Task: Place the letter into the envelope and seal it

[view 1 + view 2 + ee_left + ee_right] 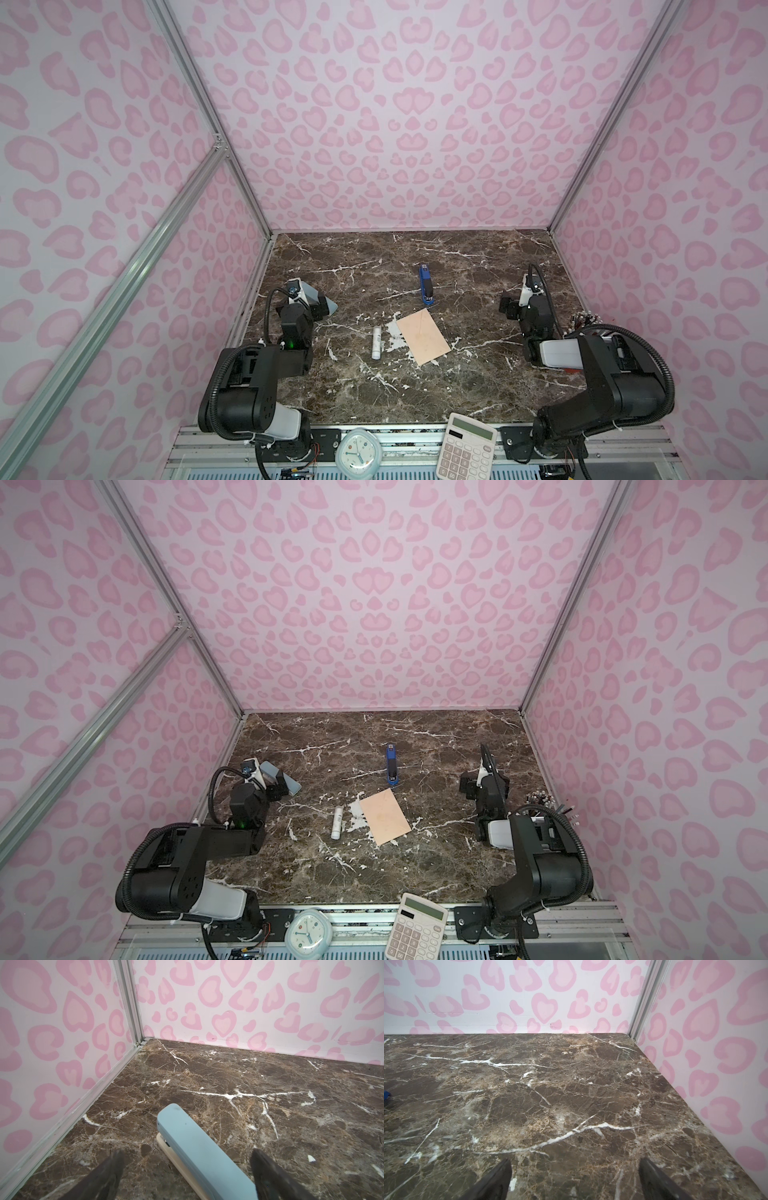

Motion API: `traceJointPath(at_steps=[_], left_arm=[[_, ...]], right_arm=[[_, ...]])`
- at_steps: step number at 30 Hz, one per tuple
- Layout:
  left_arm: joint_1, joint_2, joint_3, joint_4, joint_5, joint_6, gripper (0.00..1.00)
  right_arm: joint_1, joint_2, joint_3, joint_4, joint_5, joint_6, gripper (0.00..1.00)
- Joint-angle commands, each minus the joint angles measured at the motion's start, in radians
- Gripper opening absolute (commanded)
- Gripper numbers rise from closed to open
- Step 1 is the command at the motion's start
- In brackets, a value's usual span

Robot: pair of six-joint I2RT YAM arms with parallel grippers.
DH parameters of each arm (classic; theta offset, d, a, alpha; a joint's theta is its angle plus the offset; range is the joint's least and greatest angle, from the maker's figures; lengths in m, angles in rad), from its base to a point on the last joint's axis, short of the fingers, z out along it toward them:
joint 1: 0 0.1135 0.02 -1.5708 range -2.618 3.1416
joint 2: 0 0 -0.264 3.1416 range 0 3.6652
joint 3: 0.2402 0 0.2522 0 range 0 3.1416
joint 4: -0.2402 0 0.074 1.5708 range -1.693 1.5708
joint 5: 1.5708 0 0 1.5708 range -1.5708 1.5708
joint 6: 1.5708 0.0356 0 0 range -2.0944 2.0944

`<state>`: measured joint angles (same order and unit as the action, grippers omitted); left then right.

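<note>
While lying flat and askew at centre frame in both top views, well apart from both arms: envelope. Near its left edge, not touching: glue stick. Just beside its upper corner: dark blue stapler. Jaws spread wide on left gripper, pale blue stapler on the table below the fingers, close to the left wall rail. Jaws equally wide on right gripper, holding nothing, over bare table. Open marble below the envelope, down to calculator and clock at the bottom edge.
</note>
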<state>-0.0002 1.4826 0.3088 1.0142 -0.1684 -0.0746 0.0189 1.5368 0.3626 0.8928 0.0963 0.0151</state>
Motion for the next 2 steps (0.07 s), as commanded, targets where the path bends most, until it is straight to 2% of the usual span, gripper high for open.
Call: traceJointPath(at_steps=[1,2], left_arm=[[-0.001,0.001,0.006,0.014,-0.008,0.014,0.97],[-0.001,-0.001,0.004,0.015,-0.009,0.014,0.97]], right_arm=[[0.001,0.002,-0.001,0.03,-0.007,-0.003,0.97],[0.001,0.002,0.0,0.03,-0.008,-0.003,0.97]])
